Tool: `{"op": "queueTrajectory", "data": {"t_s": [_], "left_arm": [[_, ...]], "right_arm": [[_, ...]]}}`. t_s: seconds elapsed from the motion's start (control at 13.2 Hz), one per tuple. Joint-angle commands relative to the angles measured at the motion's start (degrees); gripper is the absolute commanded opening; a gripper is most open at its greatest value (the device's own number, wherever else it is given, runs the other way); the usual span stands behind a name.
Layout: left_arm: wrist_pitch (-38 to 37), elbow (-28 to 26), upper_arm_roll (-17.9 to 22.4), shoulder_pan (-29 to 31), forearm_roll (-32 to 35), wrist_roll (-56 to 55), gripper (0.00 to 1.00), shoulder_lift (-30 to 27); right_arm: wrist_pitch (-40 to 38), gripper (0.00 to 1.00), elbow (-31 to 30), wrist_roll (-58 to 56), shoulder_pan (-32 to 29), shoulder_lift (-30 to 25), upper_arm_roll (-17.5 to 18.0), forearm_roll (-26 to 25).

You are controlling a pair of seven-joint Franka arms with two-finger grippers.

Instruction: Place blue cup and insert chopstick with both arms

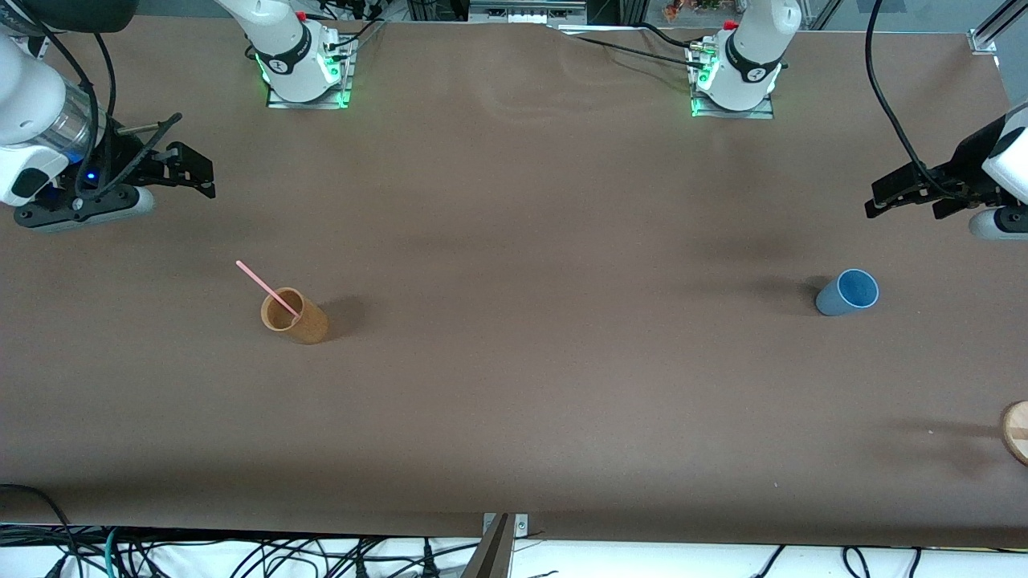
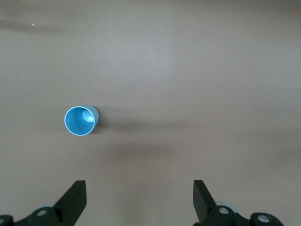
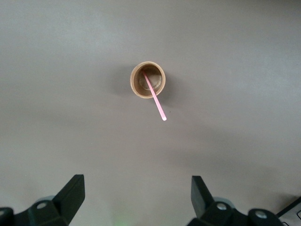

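1. Front view: nothing is grasped yet. The blue cup (image 1: 848, 293) stands on the tabletop (image 1: 514, 401) toward the left arm's end; the chopstick (image 1: 267, 291) leans in the brown cup (image 1: 295, 316) toward the right arm's end.
2. Left wrist view: the left gripper (image 2: 139, 200) hangs over bare tabletop near the cup, jaws spread; next it likely descends.
3. Right wrist view: the right gripper (image 3: 138, 197), jaws apart, must pinch the chopstick's free end.
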Motion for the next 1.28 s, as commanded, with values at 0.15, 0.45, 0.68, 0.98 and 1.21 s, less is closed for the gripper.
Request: {"op": "queueTrajectory", "data": {"t_s": [0.15, 0.45, 0.68, 0.98, 1.21], "left_arm": [[-0.74, 1.72, -0.24, 0.16, 1.32, 0.75, 1.0, 0.95], [-0.74, 1.72, -0.24, 0.07, 1.41, 0.75, 1.0, 0.95], [-0.74, 1.81, -0.33, -0.02, 2.11, 1.62, 1.0, 0.95], [-0.74, 1.81, -0.5, -0.37, 2.11, 1.54, 1.0, 0.95], [-0.74, 1.81, -1.38, -0.55, 2.2, 1.45, 1.0, 0.95]], "right_arm": [[-0.17, 1.0, -1.93, -0.05, -0.45, -1.97, 0.1, 1.28], [-0.08, 1.0, -2.01, -0.05, -0.45, -1.97, 0.1, 1.28], [-0.17, 1.0, -2.01, 0.04, -0.45, -1.97, 0.1, 1.28], [-0.34, 1.0, -2.1, -0.05, -0.45, -1.97, 0.1, 1.28], [-0.69, 1.0, -2.1, -0.05, -0.45, -1.97, 0.1, 1.28]]}}
